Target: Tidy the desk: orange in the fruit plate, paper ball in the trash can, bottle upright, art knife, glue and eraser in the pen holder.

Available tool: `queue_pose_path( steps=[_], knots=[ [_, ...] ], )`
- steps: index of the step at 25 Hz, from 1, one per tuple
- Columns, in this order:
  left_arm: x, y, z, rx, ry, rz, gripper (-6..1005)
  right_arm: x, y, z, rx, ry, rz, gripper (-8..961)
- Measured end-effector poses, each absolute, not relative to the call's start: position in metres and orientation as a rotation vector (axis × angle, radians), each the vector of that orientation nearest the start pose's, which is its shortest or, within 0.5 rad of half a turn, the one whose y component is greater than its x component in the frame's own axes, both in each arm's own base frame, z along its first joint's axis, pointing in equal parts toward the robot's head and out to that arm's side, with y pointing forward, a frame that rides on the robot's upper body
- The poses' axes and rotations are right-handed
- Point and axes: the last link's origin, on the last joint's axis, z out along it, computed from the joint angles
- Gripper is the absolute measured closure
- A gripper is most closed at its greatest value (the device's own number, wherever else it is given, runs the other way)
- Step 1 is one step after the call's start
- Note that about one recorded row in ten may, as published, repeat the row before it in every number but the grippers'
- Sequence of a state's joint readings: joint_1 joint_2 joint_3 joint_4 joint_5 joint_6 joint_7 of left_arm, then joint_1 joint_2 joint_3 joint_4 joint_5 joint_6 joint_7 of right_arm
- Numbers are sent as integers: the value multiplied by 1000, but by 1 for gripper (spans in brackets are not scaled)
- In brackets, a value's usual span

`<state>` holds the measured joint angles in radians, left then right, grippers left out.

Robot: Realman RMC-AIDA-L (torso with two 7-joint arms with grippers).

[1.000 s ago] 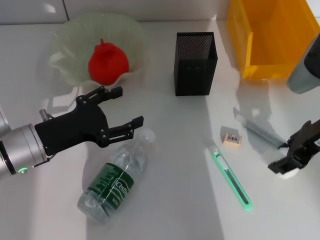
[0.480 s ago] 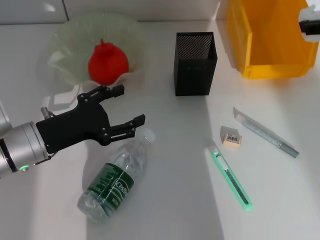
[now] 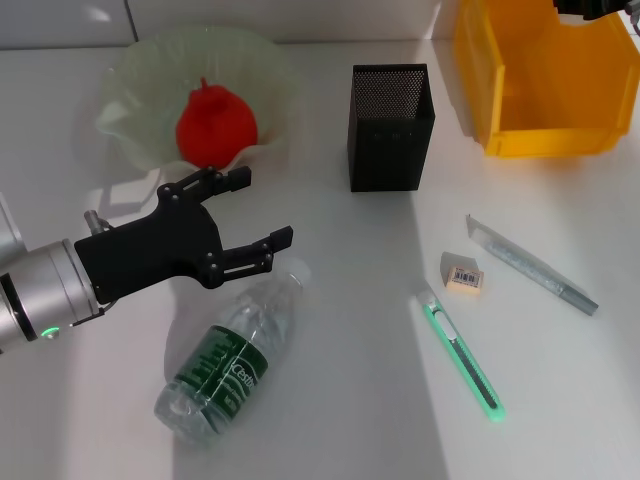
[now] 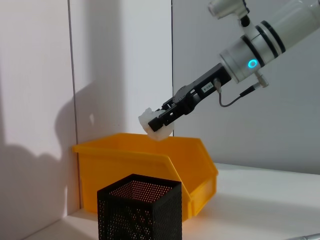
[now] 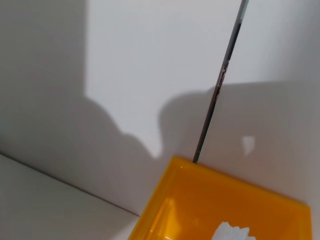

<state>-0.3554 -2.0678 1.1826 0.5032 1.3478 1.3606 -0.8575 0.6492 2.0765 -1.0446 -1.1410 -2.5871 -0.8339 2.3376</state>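
Observation:
My right gripper point(image 4: 161, 121) is shut on the white paper ball point(image 4: 150, 121) and holds it above the yellow trash can point(image 4: 150, 162), as the left wrist view shows. In the head view only its tip point(image 3: 592, 8) shows, over the trash can point(image 3: 545, 85). The ball's edge point(image 5: 230, 233) shows over the trash can point(image 5: 200, 200) in the right wrist view. My left gripper point(image 3: 262, 208) is open, just above the neck of the bottle point(image 3: 225, 360), which lies on its side. The orange point(image 3: 215, 125) sits in the fruit plate point(image 3: 130, 70). The eraser point(image 3: 462, 273) and green art knife point(image 3: 460, 350) lie on the desk point(image 3: 340, 300).
The black mesh pen holder point(image 3: 390, 125) stands at mid-back, left of the trash can; it also shows in the left wrist view point(image 4: 140, 210). A grey flat stick-shaped tool point(image 3: 530, 265) lies right of the eraser. A wall runs behind the desk.
My right arm has risen from the desk's right front and moved back over the trash can with the paper ball. My left gripper has hardly moved.

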Motion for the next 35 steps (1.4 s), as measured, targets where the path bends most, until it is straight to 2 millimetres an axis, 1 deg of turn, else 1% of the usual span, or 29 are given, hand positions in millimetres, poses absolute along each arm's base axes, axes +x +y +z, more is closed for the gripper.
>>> queue_pose_path(
  steps=[3, 8, 10, 11, 12, 14, 15, 16, 17, 18, 19, 21, 22, 23, 26, 27, 28, 29, 30, 31, 32, 33, 35],
  knots=[
    [-274, 299, -39, -2534, -272, -819, 127, 213, 461, 71, -2045, 705, 47, 358],
    [-274, 299, -37, -2530, -264, -822, 130, 216, 457, 70, -2045, 704, 80, 321],
    [-274, 298, -35, -2528, -264, -836, 131, 213, 454, 71, -2062, 705, 163, 306],
    [-274, 298, -35, -2528, -264, -836, 132, 213, 454, 71, -2062, 705, 163, 298],
    [-272, 299, -33, -2530, -285, -857, 132, 212, 448, 75, -2074, 705, 233, 291],
    [-270, 299, -31, -2533, -301, -873, 133, 212, 444, 76, -2082, 707, 264, 276],
    [-270, 299, -31, -2533, -301, -873, 134, 212, 439, 78, -2090, 714, 308, 268],
    [-265, 301, -26, -2535, -326, -905, 135, 212, 435, 79, -2097, 719, 351, 243],
    [-262, 302, -23, -2538, -352, -923, 135, 213, 425, 83, -2113, 710, 417, 217],
    [-260, 303, -22, -2539, -364, -931, 136, 213, 425, 83, -2113, 710, 417, 192],
    [-257, 305, -19, -2543, -396, -945, 136, 214, 419, 85, -2125, 697, 444, 167],
    [-250, 309, -12, -2565, -496, -963, 137, 217, 403, 85, -2163, 686, 498, 116],
    [-242, 311, -5, -2608, -547, -936, 138, 224, 383, 83, -2216, 692, 563, 116],
    [-242, 311, -5, -2608, -547, -936, 139, 224, 383, 83, -2216, 692, 563, 116],
    [-230, 307, 3, -2689, -566, -845, 140, 235, 347, 76, -2344, 642, 678, 117],
    [-227, 307, 5, -2706, -567, -817, 141, 245, 327, 70, -2410, 588, 719, 117],
    [-223, 307, 6, -2720, -578, -795, 142, 245, 327, 70, -2410, 588, 719, 117],
    [-220, 308, 7, -2735, -615, -746, 142, 250, 320, 68, -2428, 574, 722, 117],
    [-216, 311, 9, -2742, -680, -659, 143, 261, 311, 63, -2444, 583, 718, 117],
    [-216, 311, 9, -2742, -680, -659, 143, 261, 311, 63, -2444, 583, 718, 118],
    [-215, 313, 9, -2740, -708, -611, 144, 271, 306, 58, -2456, 599, 706, 118],
    [-212, 315, 9, -2733, -749, -528, 151, 271, 306, 58, -2456, 599, 706, 118],
    [-206, 316, 4, -2730, -787, -394, 165, 284, 297, 52, -2490, 560, 684, 118]
  ],
)
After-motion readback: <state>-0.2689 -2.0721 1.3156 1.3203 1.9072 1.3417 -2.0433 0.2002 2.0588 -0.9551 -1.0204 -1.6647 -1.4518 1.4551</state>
